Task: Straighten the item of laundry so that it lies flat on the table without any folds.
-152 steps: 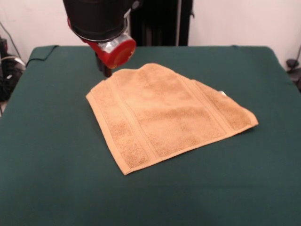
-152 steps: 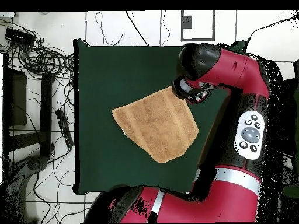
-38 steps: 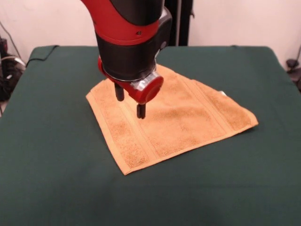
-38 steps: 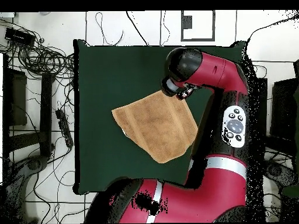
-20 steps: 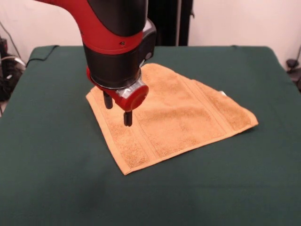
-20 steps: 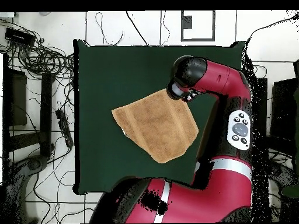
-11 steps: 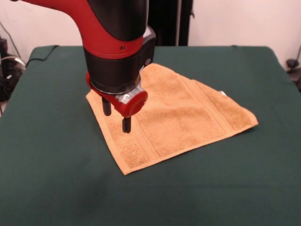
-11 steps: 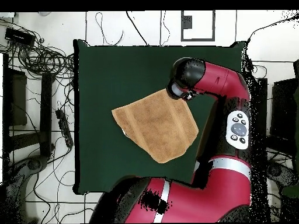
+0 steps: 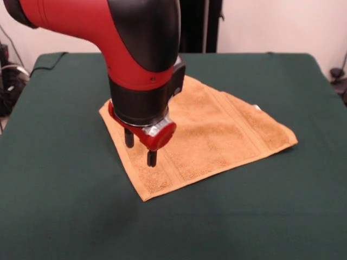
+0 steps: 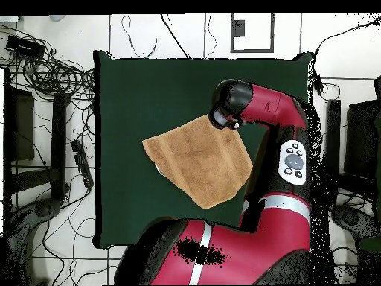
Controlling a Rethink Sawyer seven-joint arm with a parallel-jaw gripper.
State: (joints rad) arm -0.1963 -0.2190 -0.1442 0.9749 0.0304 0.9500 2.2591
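An orange-tan towel (image 9: 206, 138) lies spread on the green table (image 9: 65, 206), one far corner hidden behind the red and black arm (image 9: 141, 59). The gripper (image 9: 140, 148) hangs over the towel's left part, its two dark fingers (image 9: 152, 157) apart and pointing down.

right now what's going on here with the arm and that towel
A red and black robot arm has its gripper over the left part of an orange-tan towel lying on a green table, as the front view shows it. The two fingers stand apart, open, holding nothing. The towel is not a full square: its far side looks folded under, so it isn't flattened yet. Whether the fingertips touch the cloth is hard to tell.
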